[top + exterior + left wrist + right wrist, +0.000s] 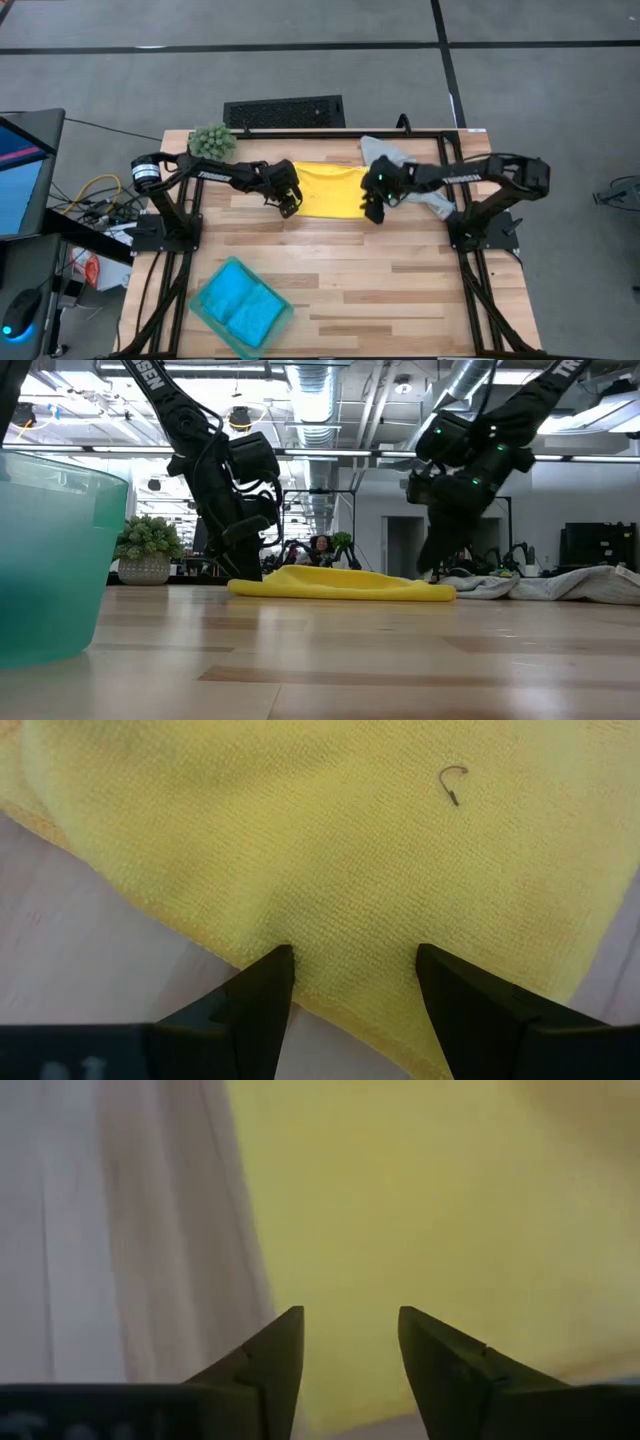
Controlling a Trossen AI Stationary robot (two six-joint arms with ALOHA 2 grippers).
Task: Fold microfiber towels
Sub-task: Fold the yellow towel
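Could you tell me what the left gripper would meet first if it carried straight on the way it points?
Probably the yellow towel: the left gripper points its open fingers at the towel's edge.

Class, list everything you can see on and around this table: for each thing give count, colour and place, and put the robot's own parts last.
yellow towel: one, yellow, spread flat at the table's far middle, between the two claws.
grey towel: one, light grey, crumpled at the far right, partly under the right arm.
blue towels: bright blue, inside the teal bin; count unclear.
teal bin: one, teal, near left part of the table.
plant ball: one, fuzzy green, far left corner.
table: one, light wood planks.
left claw: one, dark, open, at the yellow towel's left edge.
right claw: one, dark, open, at its right edge.
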